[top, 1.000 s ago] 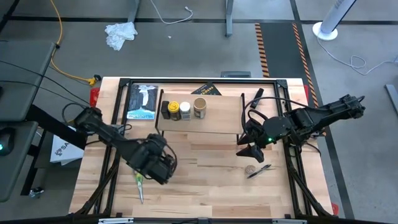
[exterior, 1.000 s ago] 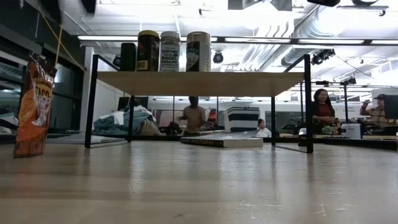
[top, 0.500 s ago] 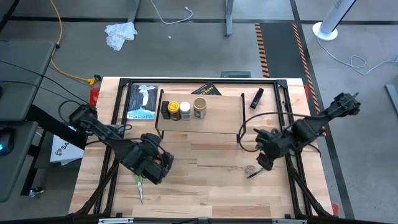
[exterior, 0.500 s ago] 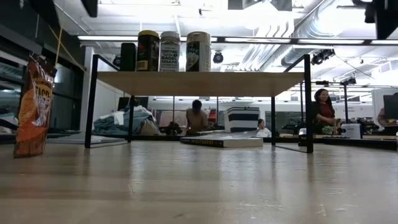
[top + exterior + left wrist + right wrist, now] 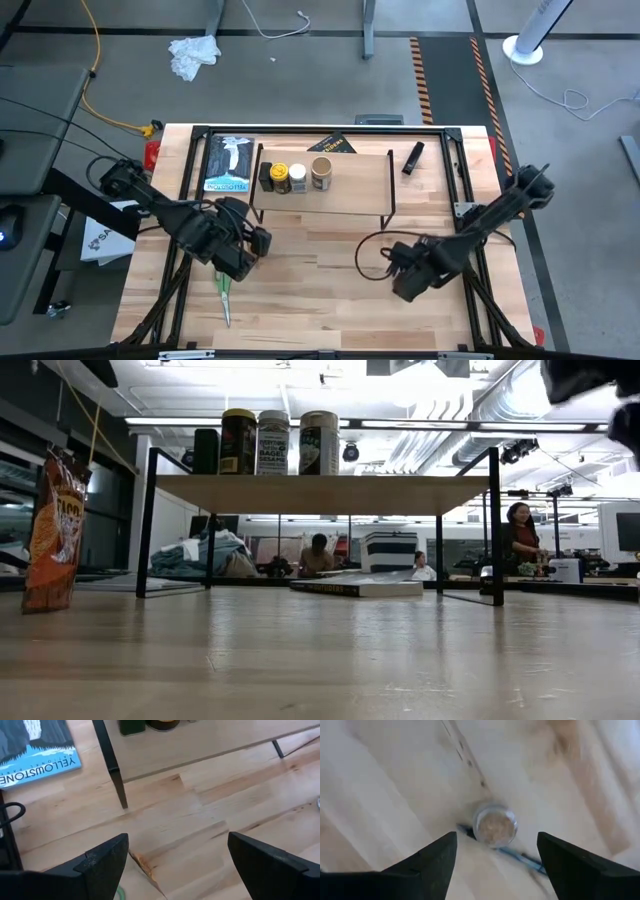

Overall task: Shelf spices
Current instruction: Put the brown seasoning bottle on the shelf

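Overhead, low and wrist views of a wooden counter [image 5: 330, 270] carrying a low shelf [image 5: 350, 190] with black legs and a flat top. Four spices stand together at the shelf's left end: a small black jar [image 5: 265, 176], a yellow-lidded jar [image 5: 280, 176], a white-lidded jar [image 5: 297, 178] and a wide tan round tin [image 5: 321, 172]; in the low view their labels can be partly read. An orange-brown packet [image 5: 52, 530] stands at the left edge of the low view; overhead it cannot be made out. The right hand [image 5: 496, 857] hangs over the counter's front right area with its fingers partly open, directly above a tiny brown jar [image 5: 494, 824], which lies on the wood touching a thin dark item only partly visible; overhead the arm hides this jar. The left hand [image 5: 175, 857], spread wide and grasping nothing, is near the shelf's front left leg. A Yellowstone book [image 5: 227, 162] lies left of the shelf. Green-handled scissors [image 5: 223, 290] are partly covered by the left arm.
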You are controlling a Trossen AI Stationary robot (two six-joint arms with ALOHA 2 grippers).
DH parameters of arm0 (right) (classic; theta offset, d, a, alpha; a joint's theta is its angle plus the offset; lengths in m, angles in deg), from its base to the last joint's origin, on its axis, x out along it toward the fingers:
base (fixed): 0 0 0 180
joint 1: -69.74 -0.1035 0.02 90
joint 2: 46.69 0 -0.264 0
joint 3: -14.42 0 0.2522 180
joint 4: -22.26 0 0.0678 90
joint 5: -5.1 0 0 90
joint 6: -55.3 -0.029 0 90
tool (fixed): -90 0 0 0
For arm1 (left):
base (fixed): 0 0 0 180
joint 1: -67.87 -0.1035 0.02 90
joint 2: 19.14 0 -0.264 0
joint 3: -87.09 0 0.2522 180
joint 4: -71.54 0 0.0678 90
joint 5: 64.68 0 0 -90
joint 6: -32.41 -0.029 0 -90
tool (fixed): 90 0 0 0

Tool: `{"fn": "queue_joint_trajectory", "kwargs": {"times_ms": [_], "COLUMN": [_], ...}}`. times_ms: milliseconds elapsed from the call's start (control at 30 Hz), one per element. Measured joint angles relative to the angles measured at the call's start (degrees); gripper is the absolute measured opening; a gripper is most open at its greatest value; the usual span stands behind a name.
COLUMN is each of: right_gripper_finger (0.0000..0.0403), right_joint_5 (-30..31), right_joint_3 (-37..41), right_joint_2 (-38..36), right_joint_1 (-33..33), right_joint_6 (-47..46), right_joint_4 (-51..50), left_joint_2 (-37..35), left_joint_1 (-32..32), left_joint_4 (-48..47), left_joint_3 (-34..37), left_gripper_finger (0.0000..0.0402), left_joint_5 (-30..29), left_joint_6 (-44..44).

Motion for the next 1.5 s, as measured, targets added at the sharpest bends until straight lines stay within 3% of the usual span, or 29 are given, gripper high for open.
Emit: {"fn": "queue_joint_trajectory", "kwargs": {"times_ms": [100,333,800,933,1167,1333,1500], "right_gripper_finger": [0.028,0.0289,0.0288,0.0259,0.0161,0.0161,0.0161], "right_joint_5": [-2.88,-1.25,-4.02,-5.31,-6.1,-9.48,-8.48], "right_joint_3": [0.0,0.02,0.02,0.02,-0.09,-1.29,-9.02], "right_joint_2": [3.18,5.73,11.94,12.28,12.08,10.74,5.97], "right_joint_1": [0.25,0.25,2.91,3.35,3.63,3.54,3.45], "right_joint_6": [-3.92,-12.0,-16.37,-16.35,-15.76,-11.89,-5.97], "right_joint_4": [0.0,1.5,3.0,3.01,2.65,-0.67,-11.97], "left_joint_2": [-0.04,-0.07,-0.07,-0.07,-0.07,-0.07,-0.28], "left_joint_1": [-0.04,-0.33,-0.72,-0.72,-0.72,-0.72,-0.72], "left_joint_4": [0.28,1.39,3.47,3.48,3.48,3.26,3.15], "left_joint_3": [0.0,0.0,0.02,0.02,0.02,0.04,0.04], "left_gripper_finger": [0.0337,0.0337,0.0337,0.0337,0.0337,0.0337,0.0337], "left_joint_5": [0.28,1.35,1.95,1.93,1.58,1.31,1.32], "left_joint_6": [-0.35,-2.48,-3.1,-3.53,-5.31,-5.44,-6.61]}}
